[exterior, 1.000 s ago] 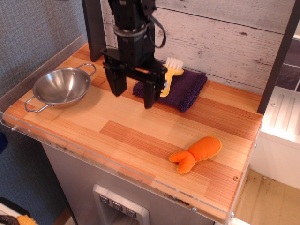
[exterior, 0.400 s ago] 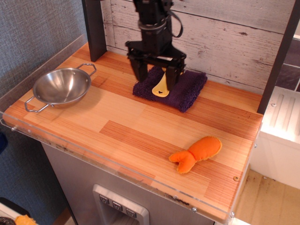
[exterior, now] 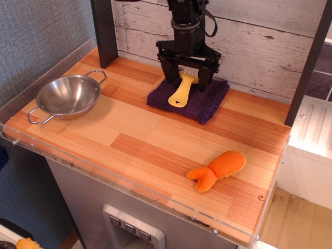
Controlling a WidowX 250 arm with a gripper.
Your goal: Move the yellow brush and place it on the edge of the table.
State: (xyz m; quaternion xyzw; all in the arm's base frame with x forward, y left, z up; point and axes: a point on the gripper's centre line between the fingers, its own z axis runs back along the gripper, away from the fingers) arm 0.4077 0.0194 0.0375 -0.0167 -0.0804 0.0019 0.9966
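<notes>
The yellow brush (exterior: 181,91) lies on a dark purple cloth (exterior: 207,101) at the back of the table (exterior: 129,135), its handle pointing toward the front and its bristle end under the gripper. My gripper (exterior: 187,79) is open, its two black fingers standing on either side of the brush's head, low over the cloth. The white bristles are mostly hidden behind the gripper.
A steel bowl (exterior: 68,95) with two handles sits at the left. An orange stuffed fish toy (exterior: 218,170) lies at the front right. A dark post (exterior: 104,31) stands at the back left and a white plank wall behind.
My gripper has moved right and back from in front of the cloth to over the brush's head, and now straddles it. The brush and other things have not moved.
</notes>
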